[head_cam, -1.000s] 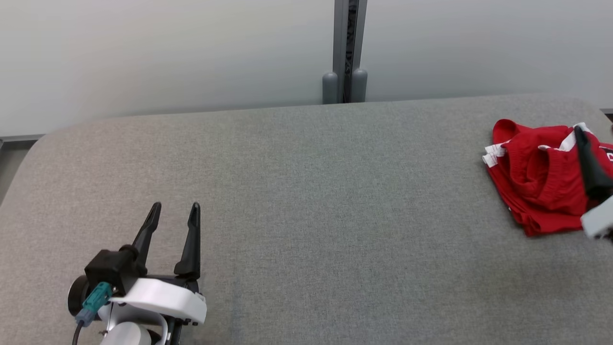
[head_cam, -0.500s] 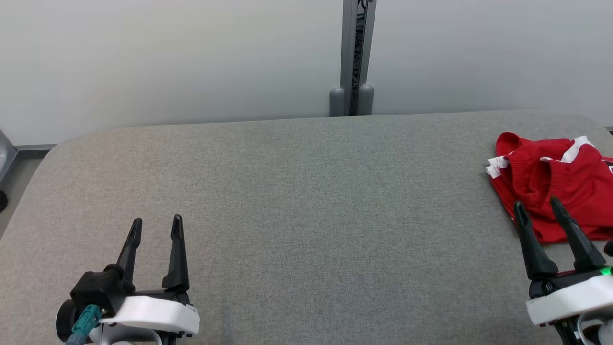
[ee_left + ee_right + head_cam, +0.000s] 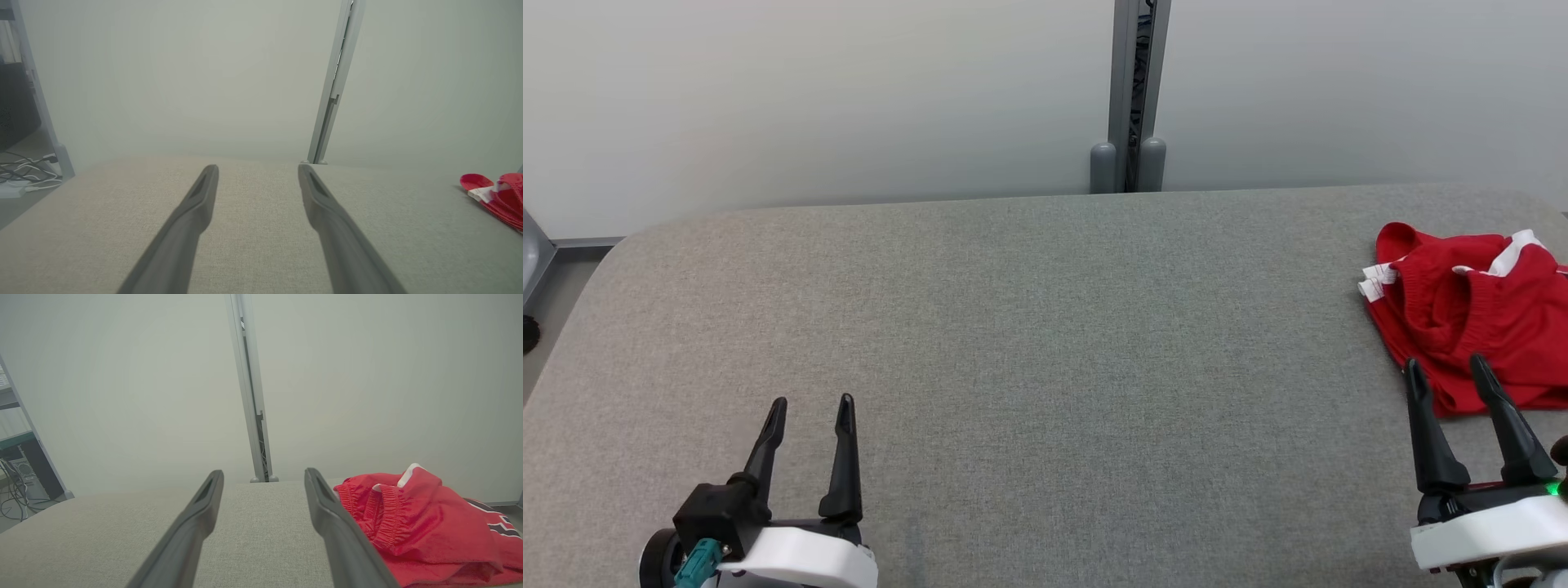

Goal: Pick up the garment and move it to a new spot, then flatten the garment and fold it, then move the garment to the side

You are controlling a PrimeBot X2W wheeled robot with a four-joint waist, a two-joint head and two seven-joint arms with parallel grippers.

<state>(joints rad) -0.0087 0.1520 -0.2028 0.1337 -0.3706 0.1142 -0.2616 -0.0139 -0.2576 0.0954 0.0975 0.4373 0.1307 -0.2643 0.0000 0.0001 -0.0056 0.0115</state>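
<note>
- The table (image 3: 1045, 327), padded in grey cloth with rounded corners, is taking up most of the head view, and both grippers are hanging over its near part.
- The wall (image 3: 809, 98), pale and plain, is running behind the table's far edge.
- The post (image 3: 1134, 82), a grey metal upright with two rounded feet, is standing against the wall just behind the table's far edge, a little right of the middle.
- The garment (image 3: 1470, 310), red with white trim and an elastic waistband, is lying bunched on the table's right side, and part of it is running out of the head view. In the right wrist view a black and white marking is showing on its far right part.
- The right gripper (image 3: 1445, 363) is hovering at the lower right with its two fingers spread wide and nothing between them. In the head view its tips are overlapping the garment's near edge. In its wrist view the garment is lying just beside the outer side of the finger on that view's right. The gripper is not touching the cloth.
- The left gripper (image 3: 813, 403) is hovering at the lower left over bare table, well apart from the garment, with its fingers standing wide and gripping nothing.
- Cables (image 3: 20, 173) are lying on the floor beyond the table's left end, in the left wrist view.
- White tags (image 3: 1372, 282) are sticking out at the garment's left edge.
- A teal plug (image 3: 698, 555) is sitting on the left gripper's wrist.
</note>
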